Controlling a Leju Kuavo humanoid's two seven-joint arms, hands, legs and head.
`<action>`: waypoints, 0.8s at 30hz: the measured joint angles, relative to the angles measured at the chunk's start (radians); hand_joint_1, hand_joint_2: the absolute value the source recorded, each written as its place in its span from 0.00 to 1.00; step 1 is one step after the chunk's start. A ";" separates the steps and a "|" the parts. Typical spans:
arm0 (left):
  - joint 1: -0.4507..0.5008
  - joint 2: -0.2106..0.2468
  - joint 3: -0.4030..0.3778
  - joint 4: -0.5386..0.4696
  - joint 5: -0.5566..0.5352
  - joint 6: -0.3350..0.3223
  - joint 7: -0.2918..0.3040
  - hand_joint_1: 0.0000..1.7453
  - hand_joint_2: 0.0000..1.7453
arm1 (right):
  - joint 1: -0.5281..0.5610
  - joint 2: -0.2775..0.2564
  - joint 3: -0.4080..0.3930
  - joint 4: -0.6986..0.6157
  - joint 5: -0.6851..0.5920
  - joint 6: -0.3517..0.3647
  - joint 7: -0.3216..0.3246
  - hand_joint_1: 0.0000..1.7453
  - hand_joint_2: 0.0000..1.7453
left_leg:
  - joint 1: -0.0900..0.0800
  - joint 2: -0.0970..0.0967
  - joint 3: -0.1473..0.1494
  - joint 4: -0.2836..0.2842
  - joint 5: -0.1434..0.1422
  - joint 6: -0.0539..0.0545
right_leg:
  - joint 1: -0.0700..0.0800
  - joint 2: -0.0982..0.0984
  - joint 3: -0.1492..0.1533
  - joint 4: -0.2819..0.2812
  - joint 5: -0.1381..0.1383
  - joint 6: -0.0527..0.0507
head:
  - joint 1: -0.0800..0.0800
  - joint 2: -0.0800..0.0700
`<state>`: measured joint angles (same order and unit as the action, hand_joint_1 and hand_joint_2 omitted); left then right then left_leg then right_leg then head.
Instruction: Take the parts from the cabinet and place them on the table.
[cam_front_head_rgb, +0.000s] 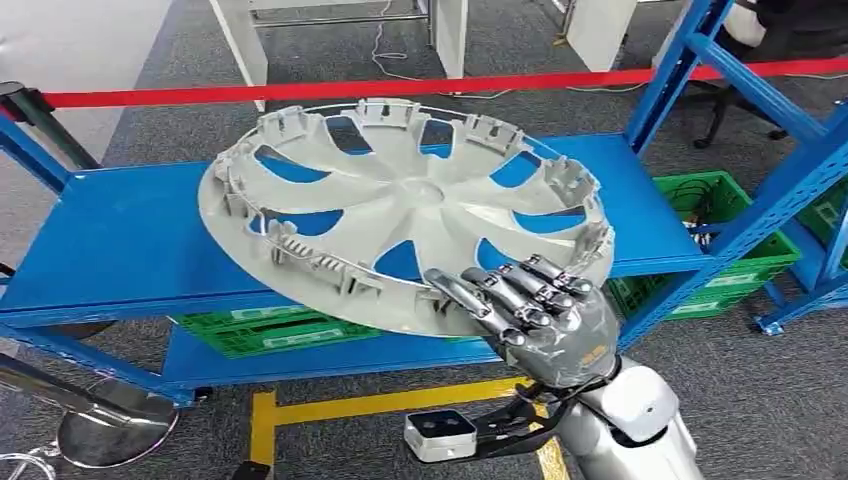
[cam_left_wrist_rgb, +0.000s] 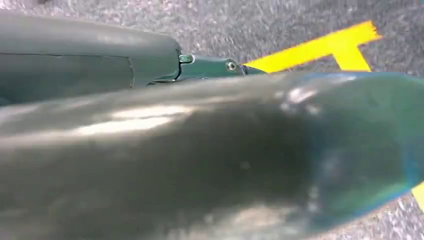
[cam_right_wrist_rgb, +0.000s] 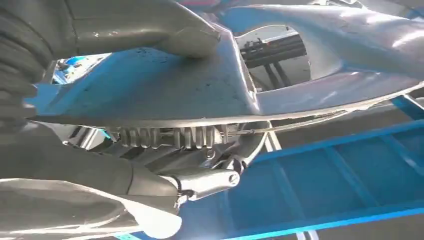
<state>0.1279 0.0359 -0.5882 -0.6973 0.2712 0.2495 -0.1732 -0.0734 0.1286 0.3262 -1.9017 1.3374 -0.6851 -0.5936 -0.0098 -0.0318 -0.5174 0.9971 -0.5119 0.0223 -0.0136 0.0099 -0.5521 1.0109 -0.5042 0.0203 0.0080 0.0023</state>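
I have the wheel cover (cam_front_head_rgb: 405, 215) held in my right hand (cam_front_head_rgb: 540, 315), fingers lying over the near rim on the ribbed inner side, the thumb pressing from beneath as the right wrist view shows it (cam_right_wrist_rgb: 150, 30). The cover is a flat grey disc, tilted, its far edge raised and its near edge low at my hand. It hangs over the blue shelf (cam_front_head_rgb: 110, 250) of the cabinet; I cannot tell whether its left edge touches the shelf or floats just above it.

The relation that matters: the whole disc lies ahead and to the left of the hand, so all its weight hangs off one rim grip. I judge it could swing or slip as I draw it back. The surface I must reach is not among these pictures, so I would need to turn.

My left hand (cam_left_wrist_rgb: 200, 150) is a dark blur close to the lens above grey carpet; I cannot tell how its fingers lie. Green crates (cam_front_head_rgb: 720, 230) sit below the shelf.
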 joint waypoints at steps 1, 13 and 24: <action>0.000 0.000 0.001 0.000 -0.002 -0.001 0.000 0.00 0.00 | 0.001 0.002 -0.002 0.000 -0.006 0.000 -0.011 1.00 1.00 | -0.001 0.000 0.000 0.001 0.000 0.000 | -0.001 0.000 0.000 0.000 0.001 0.001 | 0.000 0.000; 0.005 0.000 0.032 0.000 -0.021 -0.016 0.020 0.00 0.00 | 0.021 0.062 -0.061 0.018 -0.064 0.000 -0.099 1.00 1.00 | -0.009 0.000 -0.020 0.026 0.002 0.020 | -0.009 0.000 -0.005 -0.006 0.017 0.025 | 0.000 0.000; 0.009 -0.006 0.061 0.000 -0.044 -0.027 0.031 0.00 0.00 | 0.028 0.068 -0.101 0.012 -0.101 0.000 -0.099 1.00 1.00 | -0.012 0.005 -0.046 0.018 0.035 0.046 | 0.002 -0.002 -0.002 0.079 -0.021 0.009 | 0.006 0.000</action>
<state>0.1366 0.0294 -0.5272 -0.6973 0.2270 0.2220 -0.1423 -0.0452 0.1961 0.2247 -1.8899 1.2360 -0.6851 -0.6928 -0.0222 -0.0272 -0.5638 1.0153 -0.4772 0.0681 -0.0113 0.0082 -0.5537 1.0900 -0.5249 0.0292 0.0141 0.0023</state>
